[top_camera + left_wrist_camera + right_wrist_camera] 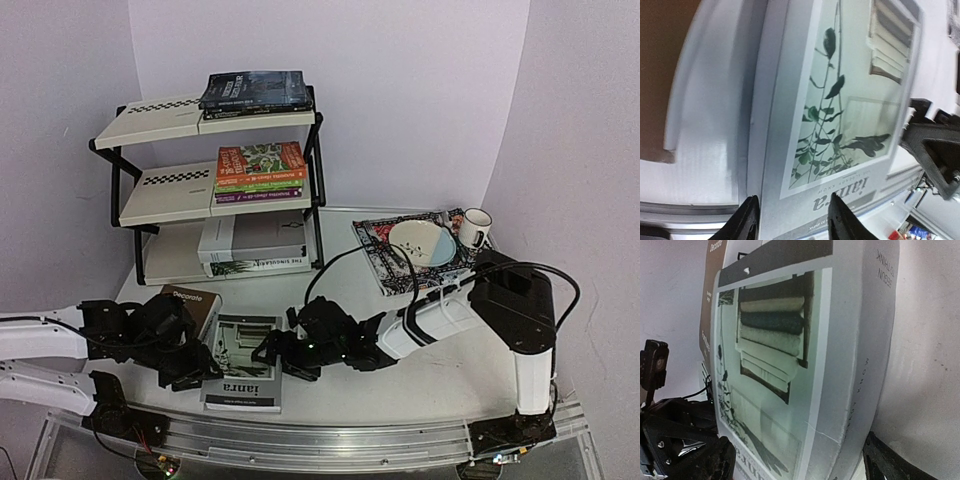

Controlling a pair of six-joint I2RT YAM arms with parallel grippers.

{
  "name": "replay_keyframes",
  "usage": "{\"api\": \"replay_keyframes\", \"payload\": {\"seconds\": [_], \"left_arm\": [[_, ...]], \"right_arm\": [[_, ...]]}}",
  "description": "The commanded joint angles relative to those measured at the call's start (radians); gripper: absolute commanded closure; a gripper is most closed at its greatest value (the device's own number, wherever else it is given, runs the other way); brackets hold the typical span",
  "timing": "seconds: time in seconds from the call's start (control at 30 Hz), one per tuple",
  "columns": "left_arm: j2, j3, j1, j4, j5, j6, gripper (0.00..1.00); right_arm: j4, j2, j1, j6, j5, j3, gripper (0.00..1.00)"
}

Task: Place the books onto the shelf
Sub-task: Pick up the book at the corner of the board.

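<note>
Room: lilac walls (400, 90) meeting in a corner.
Tabletop (420, 375): white, with a patterned placemat (382, 258) at the right.
Shelf (160, 120): back left, with stacked books (260, 168) on the right half of every tier.
Loose: grey plant-cover book (243, 375) flat at the near edge, brown book (192, 300) just beside it.
Left claw (794, 221): parted over the grey book's edge.
Right claw (805, 462): spread wide around its opposite edge.
</note>
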Motion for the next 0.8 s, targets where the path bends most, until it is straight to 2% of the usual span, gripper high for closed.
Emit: {"api": "replay_keyframes", "payload": {"seconds": [0.0, 0.47, 0.77], "left_arm": [[-0.06, 0.029, -0.003, 0.116, 0.009, -0.014, 0.64], [-0.191, 0.082, -0.002, 0.152, -0.056, -0.053, 1.0], [-0.28, 0.06, -0.002, 0.21, -0.093, -0.113, 1.0]], "right_arm": [[0.008, -0.101, 0.01, -0.001, 0.009, -0.044, 0.13], [-0.016, -0.321, -0.007, -0.023, 0.08, -0.167, 0.12], [-0.215, -0.463, -0.07, -0.203, 0.124, -0.188, 0.02]]}}
